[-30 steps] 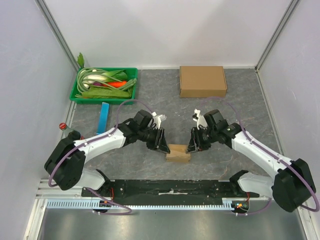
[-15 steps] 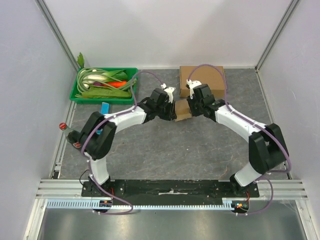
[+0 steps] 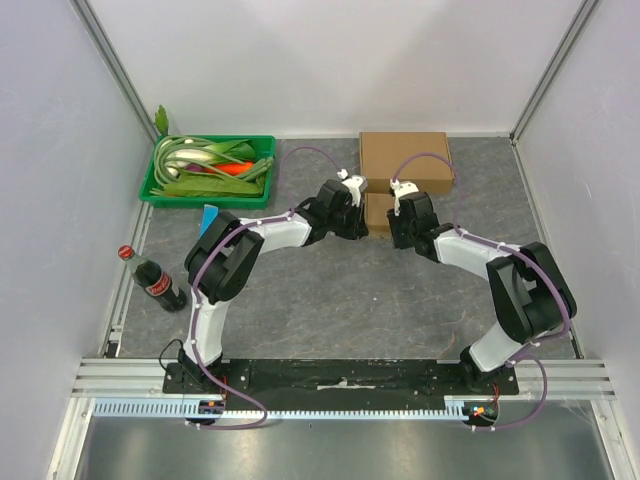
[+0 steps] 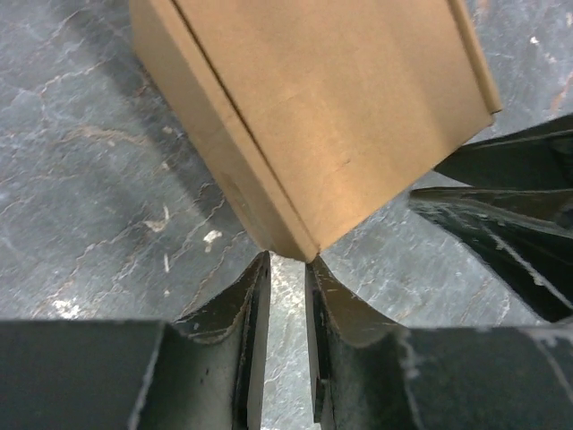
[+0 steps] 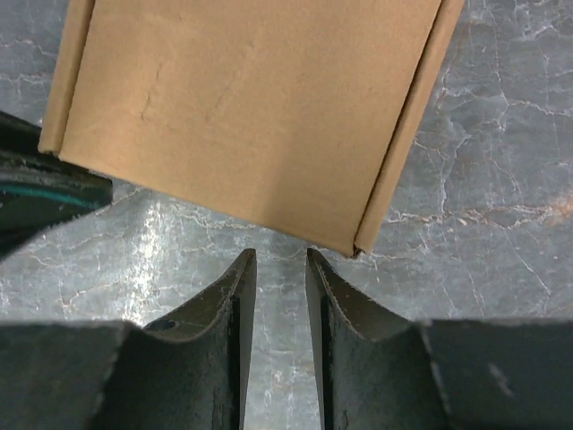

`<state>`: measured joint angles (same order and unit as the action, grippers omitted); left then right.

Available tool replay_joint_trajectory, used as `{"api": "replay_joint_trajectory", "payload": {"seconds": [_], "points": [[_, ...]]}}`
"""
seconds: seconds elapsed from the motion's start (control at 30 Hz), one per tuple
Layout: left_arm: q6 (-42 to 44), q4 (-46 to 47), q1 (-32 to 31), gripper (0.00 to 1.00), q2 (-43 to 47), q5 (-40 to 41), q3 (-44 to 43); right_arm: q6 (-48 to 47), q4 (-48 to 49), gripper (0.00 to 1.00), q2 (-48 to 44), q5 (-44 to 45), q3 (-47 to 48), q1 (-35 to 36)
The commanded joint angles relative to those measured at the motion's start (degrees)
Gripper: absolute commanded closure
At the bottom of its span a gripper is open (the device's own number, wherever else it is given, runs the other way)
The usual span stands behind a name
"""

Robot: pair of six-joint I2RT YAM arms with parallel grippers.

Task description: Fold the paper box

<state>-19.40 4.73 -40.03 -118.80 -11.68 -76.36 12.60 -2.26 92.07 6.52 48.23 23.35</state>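
Observation:
The small brown paper box (image 3: 378, 211) lies closed on the grey table, just in front of a larger cardboard box (image 3: 405, 162). My left gripper (image 3: 358, 218) is at its left side and my right gripper (image 3: 397, 222) at its right. In the left wrist view a corner of the paper box (image 4: 331, 116) sits right at the tips of the left gripper (image 4: 286, 260), whose jaws stand narrowly open with only table between them. In the right wrist view the paper box (image 5: 242, 116) lies just beyond the right gripper (image 5: 279, 253), which is also narrowly open and holds nothing.
A green tray (image 3: 158, 170) of vegetables stands at the back left, with a blue strip (image 3: 208, 218) in front of it. A cola bottle (image 3: 155, 280) stands at the left edge. Metal posts and white walls close in the table.
Both arms have reached from the near middle of the table to the back, and the small box has gone with them to beside the larger box. The cola bottle is now uncovered.

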Motion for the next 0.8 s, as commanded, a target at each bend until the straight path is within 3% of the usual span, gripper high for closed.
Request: {"api": "replay_joint_trajectory", "payload": {"seconds": [0.0,0.2,0.3,0.37,0.5,0.53,0.6,0.63,0.77], "points": [[-2.1,4.9,-0.8,0.72,-0.5,-2.7,-2.7,0.2,5.1,0.64,2.1,-1.4,2.7,-0.9],[-2.5,3.4,-0.7,0.66,-0.6,-3.4,-3.5,0.7,3.4,0.63,0.9,-1.3,3.5,-1.2],[-2.0,-1.2,-0.6,0.57,3.0,0.9,-2.3,0.8,0.6,0.53,-3.5,-1.3,3.1,-1.1],[-2.3,-4.3,-0.5,0.51,9.2,6.5,1.3,2.0,-5.2,0.40,-6.8,0.8,4.5,-1.2],[-7.3,-11.1,0.0,0.47,25.3,17.5,8.1,6.2,-21.4,0.27,-19.3,3.8,7.9,-1.2],[-8.1,-11.0,0.0,0.47,34.0,17.3,10.1,7.0,-24.5,0.20,-22.2,4.6,8.3,-1.2],[-7.9,-9.1,0.0,0.46,41.6,12.9,13.9,6.6,-32.1,0.16,-31.6,5.6,9.7,-1.2],[-7.2,-9.1,-0.1,0.46,45.6,10.6,14.0,6.3,-33.8,0.04,-35.1,5.8,10.0,-1.2],[-5.3,-7.8,-0.7,0.44,60.3,0.7,13.7,5.6,-37.0,0.02,-51.6,0.1,15.1,-1.2]]}}
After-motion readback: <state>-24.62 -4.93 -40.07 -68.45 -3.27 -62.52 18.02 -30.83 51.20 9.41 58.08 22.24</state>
